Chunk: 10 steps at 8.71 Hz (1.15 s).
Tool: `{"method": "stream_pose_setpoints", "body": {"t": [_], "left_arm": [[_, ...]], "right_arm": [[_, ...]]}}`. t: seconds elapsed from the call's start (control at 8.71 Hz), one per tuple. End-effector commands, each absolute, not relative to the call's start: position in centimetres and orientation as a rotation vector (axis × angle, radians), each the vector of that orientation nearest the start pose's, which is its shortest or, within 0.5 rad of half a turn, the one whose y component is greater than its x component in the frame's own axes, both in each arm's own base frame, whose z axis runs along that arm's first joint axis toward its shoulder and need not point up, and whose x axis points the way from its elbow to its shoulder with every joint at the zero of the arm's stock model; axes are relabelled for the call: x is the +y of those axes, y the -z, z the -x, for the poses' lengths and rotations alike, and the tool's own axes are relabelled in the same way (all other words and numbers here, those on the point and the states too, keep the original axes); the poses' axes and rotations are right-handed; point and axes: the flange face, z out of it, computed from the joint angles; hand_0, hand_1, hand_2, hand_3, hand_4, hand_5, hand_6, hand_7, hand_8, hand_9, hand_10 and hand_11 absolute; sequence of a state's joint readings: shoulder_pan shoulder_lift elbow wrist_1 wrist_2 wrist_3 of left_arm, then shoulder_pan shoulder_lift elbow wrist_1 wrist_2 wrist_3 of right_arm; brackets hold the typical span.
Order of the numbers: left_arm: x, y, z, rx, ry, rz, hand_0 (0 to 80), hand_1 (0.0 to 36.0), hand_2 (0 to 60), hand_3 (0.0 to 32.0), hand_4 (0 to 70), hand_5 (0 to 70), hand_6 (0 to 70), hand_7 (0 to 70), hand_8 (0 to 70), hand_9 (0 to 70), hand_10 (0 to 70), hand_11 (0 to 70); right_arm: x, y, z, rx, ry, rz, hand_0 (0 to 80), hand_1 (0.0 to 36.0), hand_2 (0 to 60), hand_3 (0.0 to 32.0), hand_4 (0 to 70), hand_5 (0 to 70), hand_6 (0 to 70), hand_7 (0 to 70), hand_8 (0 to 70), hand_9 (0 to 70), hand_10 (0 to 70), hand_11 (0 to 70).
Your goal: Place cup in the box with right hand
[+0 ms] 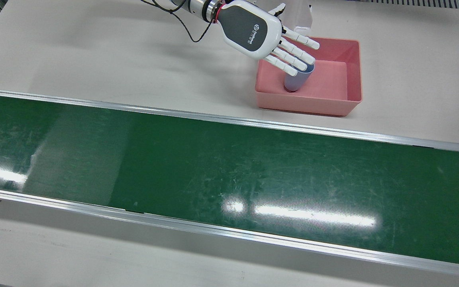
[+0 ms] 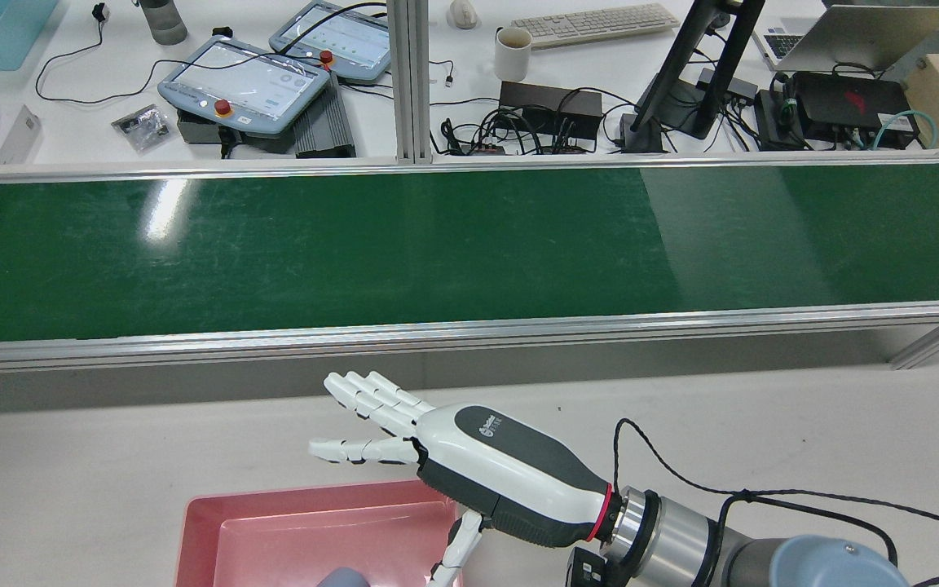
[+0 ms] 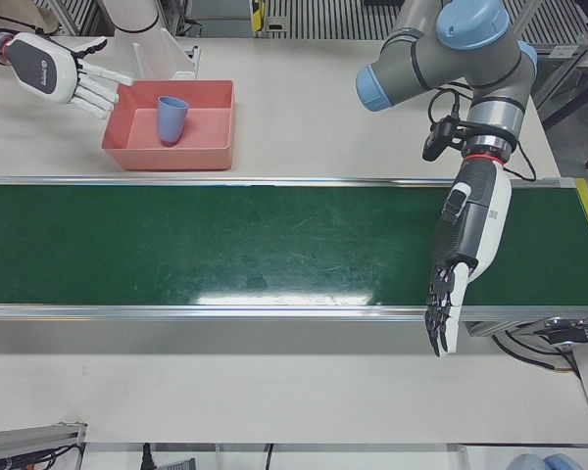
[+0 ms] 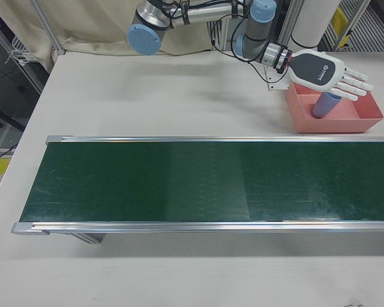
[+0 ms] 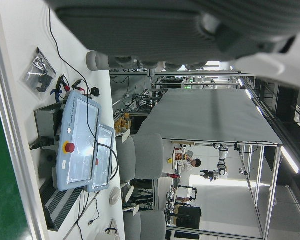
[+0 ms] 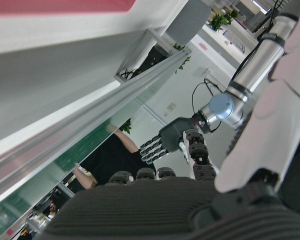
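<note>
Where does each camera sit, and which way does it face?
Front view: overhead, looking down; right hand open above blue cup in pink box.
Rear view: high behind arms, facing the conveyor; right hand.
Left-front view: operators' side; left hand over belt.
Right-front view: operators' side; right arm, box.
Left hand view: sideways, desks.
Right hand view: sideways, left hand.
Shared: front and left-front views both show cup upright in box.

The cup (image 3: 171, 118) is blue, the box (image 3: 216, 122) pink. The conveyor belt (image 1: 229, 175) is dark green with silver rails. The right hand (image 1: 267, 36) is white with a grey back panel.
</note>
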State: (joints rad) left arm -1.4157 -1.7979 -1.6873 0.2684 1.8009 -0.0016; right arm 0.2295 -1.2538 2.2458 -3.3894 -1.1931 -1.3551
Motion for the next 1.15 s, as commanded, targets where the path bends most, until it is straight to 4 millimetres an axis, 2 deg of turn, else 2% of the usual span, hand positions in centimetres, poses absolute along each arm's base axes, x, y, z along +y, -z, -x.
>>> {"method": "stream_pose_setpoints", "body": {"t": [0.0,0.11,0.34,0.46,0.57,0.69,0.8,0.92,1.03], "left_arm": [[-57.9,-53.7,2.1,2.085,1.932,0.390,0.0,0.0,0.0,0.0,0.0,0.0,0.0,0.0,0.0,0.0,0.0,0.0],[-57.9,-53.7,2.1,2.085,1.932,0.390,0.0,0.0,0.0,0.0,0.0,0.0,0.0,0.0,0.0,0.0,0.0,0.0],[-57.9,-53.7,2.1,2.085,1.932,0.390,0.0,0.0,0.0,0.0,0.0,0.0,0.0,0.0,0.0,0.0,0.0,0.0],[-57.9,-53.6,2.1,2.087,1.930,0.390,0.0,0.0,0.0,0.0,0.0,0.0,0.0,0.0,0.0,0.0,0.0,0.0],[-57.9,-53.6,2.1,2.087,1.930,0.390,0.0,0.0,0.0,0.0,0.0,0.0,0.0,0.0,0.0,0.0,0.0,0.0],[-57.9,-53.6,2.1,2.087,1.930,0.390,0.0,0.0,0.0,0.0,0.0,0.0,0.0,0.0,0.0,0.0,0.0,0.0],[-57.9,-53.6,2.1,2.087,1.930,0.390,0.0,0.0,0.0,0.0,0.0,0.0,0.0,0.0,0.0,0.0,0.0,0.0],[-58.0,-53.5,2.1,2.088,1.929,0.390,0.0,0.0,0.0,0.0,0.0,0.0,0.0,0.0,0.0,0.0,0.0,0.0],[-58.0,-53.6,2.1,2.087,1.930,0.390,0.0,0.0,0.0,0.0,0.0,0.0,0.0,0.0,0.0,0.0,0.0,0.0]], "right_arm": [[-38.1,-27.1,33.0,-2.359,-0.892,-0.316,44.4,14.4,12.6,0.0,0.0,2.8,3.1,14.2,0.0,1.4,0.0,0.0],[-42.2,-28.1,27.5,-2.356,-0.981,-0.429,44.3,13.9,11.4,0.0,0.0,3.0,4.0,18.4,0.0,2.3,0.0,0.0],[-47.7,-32.3,16.8,-2.290,-1.186,-0.609,44.0,13.7,12.1,0.0,0.0,3.6,6.2,28.6,1.1,7.9,0.0,0.0],[-49.2,-35.2,12.7,-2.247,-1.291,-0.647,43.8,13.8,12.2,0.0,0.0,3.5,5.9,26.7,0.7,7.1,0.0,0.0],[-50.7,-39.0,8.5,-2.202,-1.426,-0.663,43.2,13.2,11.2,0.0,0.0,3.2,5.2,23.7,0.0,4.6,0.0,0.0],[-51.3,-42.8,5.4,-2.173,-1.563,-0.633,42.4,12.3,9.5,0.0,0.0,2.4,3.7,17.4,0.0,2.0,0.0,0.0],[-52.3,-46.9,4.7,-2.152,-1.705,-0.543,42.1,12.5,10.4,0.0,0.0,2.1,2.5,12.3,0.0,1.0,0.0,0.0],[-53.6,-52.2,5.1,-2.116,-1.854,-0.413,41.6,13.0,11.8,0.0,0.0,2.2,2.4,11.8,0.0,0.9,0.0,0.0],[-54.0,-53.2,4.6,-2.104,-1.881,-0.401,40.9,13.8,14.9,0.0,0.0,2.1,2.5,12.6,0.0,1.1,0.0,0.0]]}}
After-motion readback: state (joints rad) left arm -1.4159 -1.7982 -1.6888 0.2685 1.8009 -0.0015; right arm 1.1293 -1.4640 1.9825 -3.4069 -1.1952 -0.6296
